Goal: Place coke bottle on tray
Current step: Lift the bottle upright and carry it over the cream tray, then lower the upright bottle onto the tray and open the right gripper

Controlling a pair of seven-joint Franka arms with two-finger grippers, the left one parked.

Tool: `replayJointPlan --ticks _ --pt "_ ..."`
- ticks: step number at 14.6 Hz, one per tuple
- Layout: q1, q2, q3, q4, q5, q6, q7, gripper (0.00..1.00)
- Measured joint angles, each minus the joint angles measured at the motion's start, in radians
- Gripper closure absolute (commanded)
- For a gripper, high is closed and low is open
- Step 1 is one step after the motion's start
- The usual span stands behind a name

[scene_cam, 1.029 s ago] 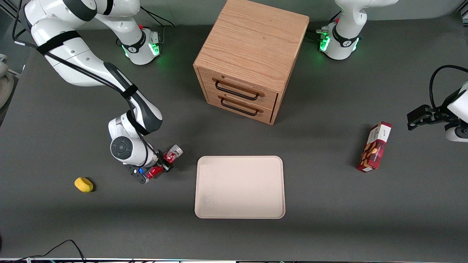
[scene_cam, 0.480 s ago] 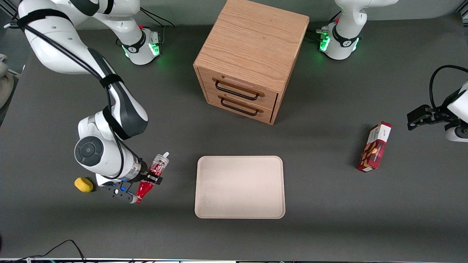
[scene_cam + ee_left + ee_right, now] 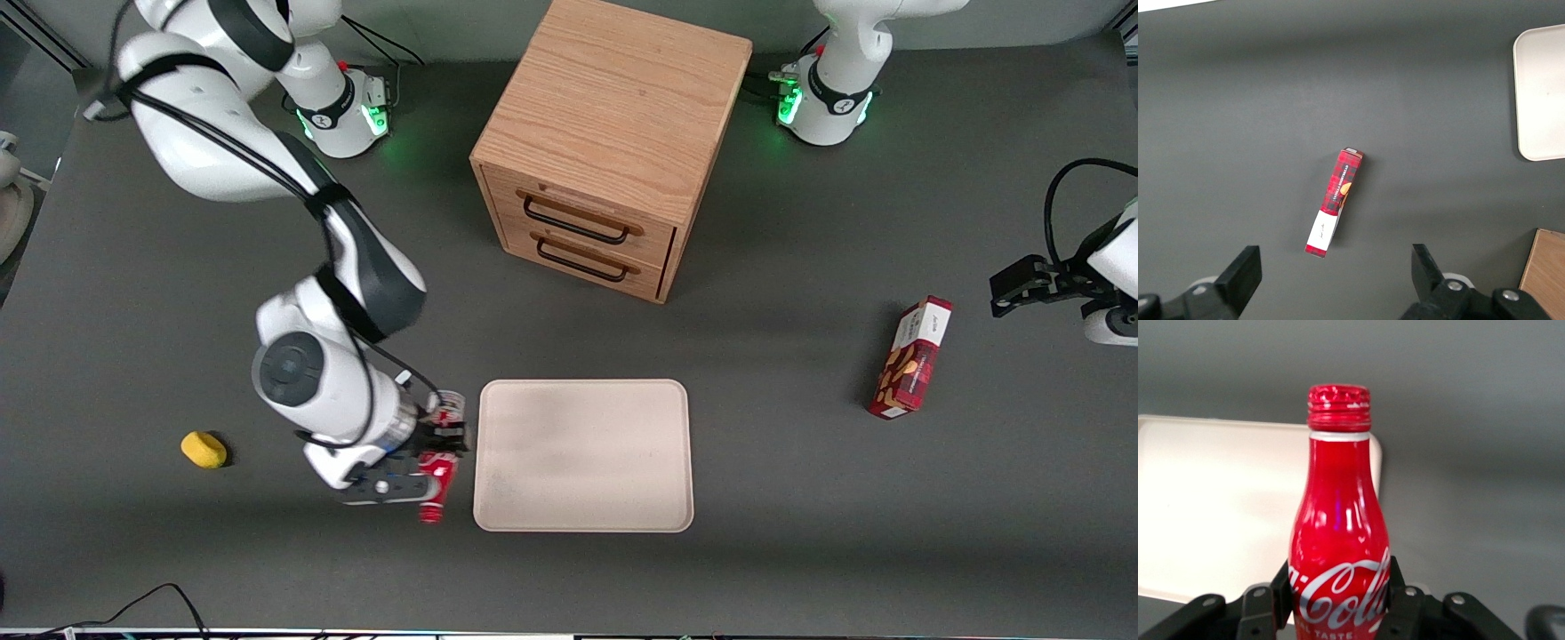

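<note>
Pincer (image 3: 1338, 600) grips glossy red, white-scripted coke bottle (image 3: 1339, 540).

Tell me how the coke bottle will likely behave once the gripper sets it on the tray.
The coke bottle, clamped in the gripper just beside the tray, looks rigid with a glossy skin, so it may slip if the grip loosens. Its round body would probably roll if laid down. Tall and slim with a narrow neck, it could tip if stood upright.

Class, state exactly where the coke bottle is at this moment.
In the front view, the coke bottle is held off the table in the right gripper, just beside the tray edge toward the working arm's end, not yet over it.
</note>
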Motion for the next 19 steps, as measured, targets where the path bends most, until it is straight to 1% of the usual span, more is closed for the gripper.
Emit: replayJointPlan --ticks 2,4,9,10,11,12,13,14,15,16,19 --pt "0.035 0.096 0.000 0.056 0.001 0.034 -0.014 1.00" --pt "0.050 0.159 0.001 0.080 0.010 0.048 -0.016 1.00" --pt "0.061 0.219 -0.006 0.093 0.017 0.046 -0.005 1.00" --pt "0.065 0.225 -0.013 0.094 0.017 0.046 0.000 0.99" --pt "0.071 0.229 -0.023 0.094 0.017 0.047 0.003 0.93" --pt "0.076 0.232 -0.034 0.095 0.017 0.047 0.004 0.81" --pt "0.080 0.234 -0.043 0.095 0.017 0.047 0.005 0.78" --pt "0.083 0.236 -0.051 0.095 0.017 0.048 0.005 0.64" --pt "0.087 0.235 -0.058 0.097 0.019 0.048 0.007 0.06" --pt "0.089 0.236 -0.061 0.100 0.019 0.048 0.008 0.00" --pt "0.092 0.235 -0.067 0.100 0.019 0.048 0.010 0.00"
